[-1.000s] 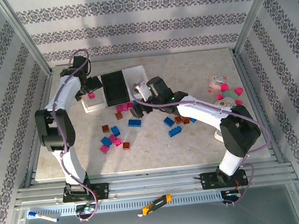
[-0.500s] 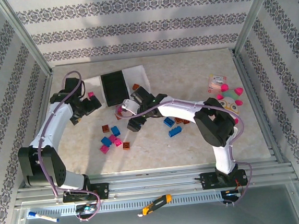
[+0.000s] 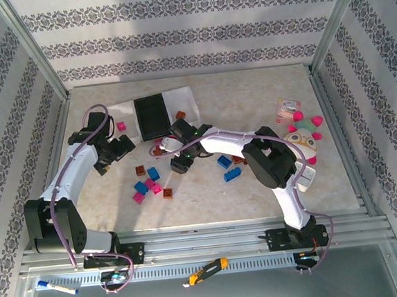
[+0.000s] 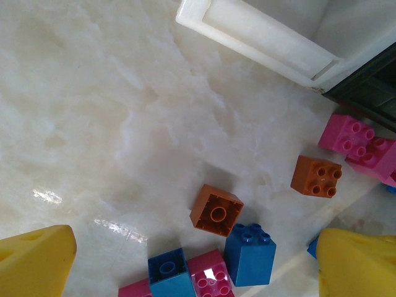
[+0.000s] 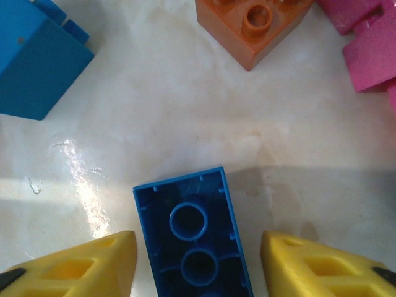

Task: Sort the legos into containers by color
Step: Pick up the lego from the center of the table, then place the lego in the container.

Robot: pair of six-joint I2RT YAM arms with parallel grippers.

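The left arm (image 3: 69, 175) and right arm (image 3: 220, 142) wear white shells with black joints; behind their yellow, wedge-shaped fingers (image 5: 74, 267), lilac cables (image 3: 96, 106) trail.

Glossy stone-look table (image 4: 93, 93), smooth plastic legos (image 4: 216, 210).
The tabletop is polished and marbled and catches bright glints. The legos are hard plastic with a soft sheen. The yellow fingers (image 5: 74, 266) look like matt plastic, and the white tray (image 4: 260, 40) is smooth, slightly shiny plastic. The plush toy (image 3: 300, 138) is fuzzy cloth, and the front rails (image 3: 207, 241) are dull, ribbed metal.
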